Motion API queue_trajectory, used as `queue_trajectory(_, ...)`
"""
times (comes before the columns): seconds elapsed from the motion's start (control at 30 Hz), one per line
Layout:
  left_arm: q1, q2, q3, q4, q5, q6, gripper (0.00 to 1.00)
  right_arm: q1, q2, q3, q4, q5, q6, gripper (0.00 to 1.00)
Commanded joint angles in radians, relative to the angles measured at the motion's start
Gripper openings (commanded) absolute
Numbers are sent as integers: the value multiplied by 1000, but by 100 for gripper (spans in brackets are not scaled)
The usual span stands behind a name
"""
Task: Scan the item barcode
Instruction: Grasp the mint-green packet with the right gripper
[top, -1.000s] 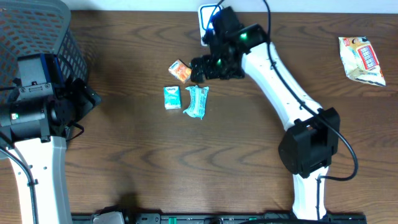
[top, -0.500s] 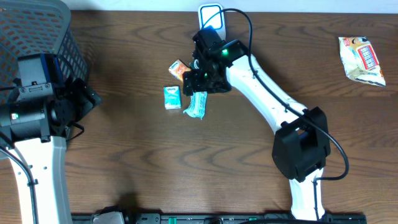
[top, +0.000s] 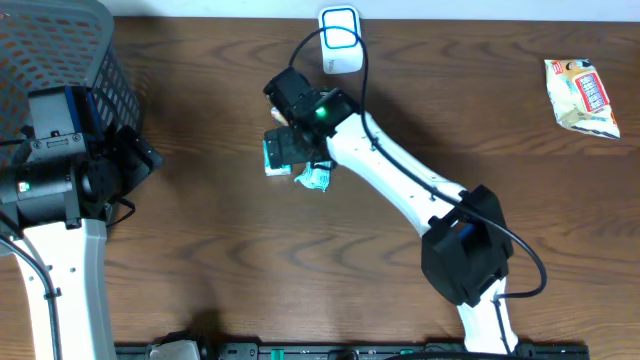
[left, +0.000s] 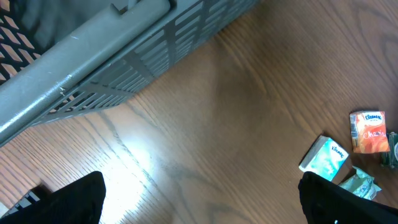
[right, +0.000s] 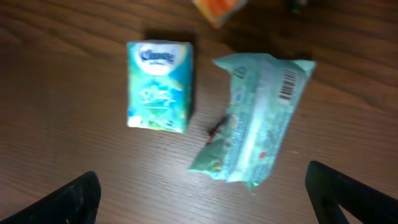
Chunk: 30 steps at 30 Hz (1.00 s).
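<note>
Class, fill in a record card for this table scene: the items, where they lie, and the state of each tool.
right tool: open, empty, above tissue pack and teal packet
left tool: open, empty, near the basket
tissue pack: flat on the table, left of the packet, not touching it
teal packet: lying flat, barcode facing up
orange pack: close by, beyond those two
snack bag: far right, alone

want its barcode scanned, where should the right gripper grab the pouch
I'd come straight down and pinch the pouch across its narrow middle. It lies flat, barcode face up near one end, so keep off that end. The tissue pack beside it leaves a gap.
</note>
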Motion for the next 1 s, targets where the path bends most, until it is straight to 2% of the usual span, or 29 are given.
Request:
queue_trajectory(0.0, 3, 0, 2, -1, -3, -9, 97, 18, 1, -6, 23, 45, 21, 99)
queue_trajectory(0.1, 3, 0, 2, -1, -3, -9, 97, 28, 2, -6, 28, 71, 22, 98)
queue_trajectory(0.17, 3, 0, 2, -1, -3, -9, 98, 37, 3, -7, 28, 114, 28, 94)
queue_trajectory(0.37, 3, 0, 2, -1, -3, -9, 98, 79, 53, -8, 39, 285, 40, 96)
queue_trajectory(0.57, 3, 0, 2, -1, -3, -9, 98, 110, 134, -8, 73, 336, 40, 96)
queue_trajectory(0.73, 3, 0, 2, -1, -3, -9, 98, 121, 181, -8, 57, 454, 40, 92)
queue_trajectory(0.97, 3, 0, 2, -1, -3, -9, 98, 121, 191, -8, 27, 465, 40, 82)
